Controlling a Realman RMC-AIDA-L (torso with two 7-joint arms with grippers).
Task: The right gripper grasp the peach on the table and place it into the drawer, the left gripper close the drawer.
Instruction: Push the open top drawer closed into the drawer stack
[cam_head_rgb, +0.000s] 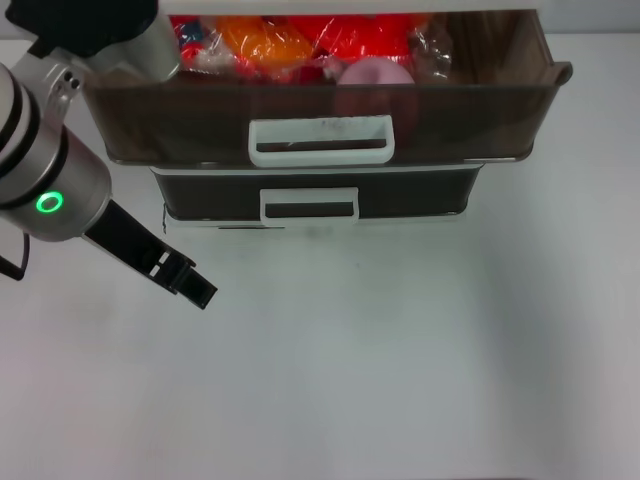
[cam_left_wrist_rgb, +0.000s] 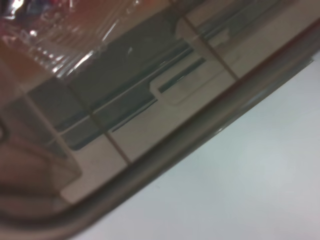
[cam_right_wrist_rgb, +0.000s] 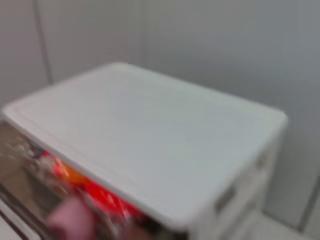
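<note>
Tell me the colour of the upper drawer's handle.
White; the drawer handle shows best in the head view.

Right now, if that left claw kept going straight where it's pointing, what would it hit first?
Probably nothing but the table. The left claw points away from the drawer, slanting over bare white surface; height is hard to judge.

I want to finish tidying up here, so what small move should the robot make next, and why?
Probably bring the left pincer up to the front of the open drawer, near its handle, to push it shut. The peach already lies inside, the drawer is pulled out, and the pincer hangs over the table, short of it.
</note>
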